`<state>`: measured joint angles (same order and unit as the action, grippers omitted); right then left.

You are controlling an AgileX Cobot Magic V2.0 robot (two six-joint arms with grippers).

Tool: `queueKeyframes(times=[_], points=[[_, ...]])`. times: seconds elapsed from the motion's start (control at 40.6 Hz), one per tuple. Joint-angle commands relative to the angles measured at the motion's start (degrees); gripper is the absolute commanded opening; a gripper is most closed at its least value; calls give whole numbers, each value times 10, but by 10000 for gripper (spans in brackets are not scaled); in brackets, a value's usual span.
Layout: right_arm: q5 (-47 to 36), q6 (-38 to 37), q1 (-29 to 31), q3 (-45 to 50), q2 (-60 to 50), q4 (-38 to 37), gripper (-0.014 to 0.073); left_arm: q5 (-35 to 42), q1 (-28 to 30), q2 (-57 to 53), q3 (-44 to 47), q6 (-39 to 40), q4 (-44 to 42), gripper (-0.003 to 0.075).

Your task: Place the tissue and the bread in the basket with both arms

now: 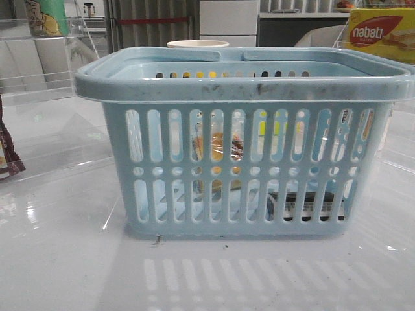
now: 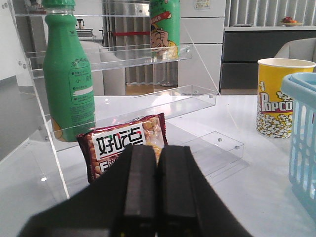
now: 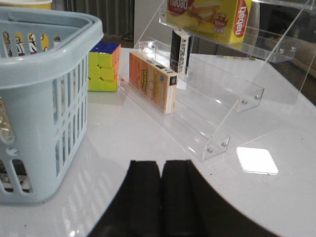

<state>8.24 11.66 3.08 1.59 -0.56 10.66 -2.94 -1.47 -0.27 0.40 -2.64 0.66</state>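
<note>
The bread (image 1: 219, 148) and the tissue (image 1: 305, 204) are seen inside the basket (image 1: 246, 78) (through its slots). The left gripper (image 2: 157, 187) is pressed together, left of the basket. The right gripper (image 3: 160, 197) is pressed together, right of the basket.
</note>
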Motion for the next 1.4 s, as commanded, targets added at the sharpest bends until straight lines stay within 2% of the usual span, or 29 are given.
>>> queueKeyframes(times=[0.0, 0.246, 0.32, 0.394, 0.467, 0.59, 0.738, 1.378], points=[[-61, 5, 3, -3, -11, 0, 57, 52, 1, -10, 3, 3, 5, 93], [-72, 1, 3, -2, -11, 2, 57, 52, 1, -10, 3, 3, 5, 93], [-87, -36, 3, -2, -11, -17, 57, 52, 1, -10, 3, 3, 5, 93], [-103, -102, 3, -2, -11, -82, 57, 52, 1, -10, 3, 3, 5, 93], [-110, -141, 3, -2, -11, -107, 57, 52, 1, -10, 3, 3, 5, 93], [-115, -139, 3, -2, -11, -107, 57, 52, 1, -10, 3, 3, 5, 93], [-114, -104, 3, -2, -11, -102, 57, 52, 1, -10, 3, 3, 5, 93], [-140, -103, -22, -2, -11, -95, 57, 52, 1, -10, 3, 3, 5, 93]])
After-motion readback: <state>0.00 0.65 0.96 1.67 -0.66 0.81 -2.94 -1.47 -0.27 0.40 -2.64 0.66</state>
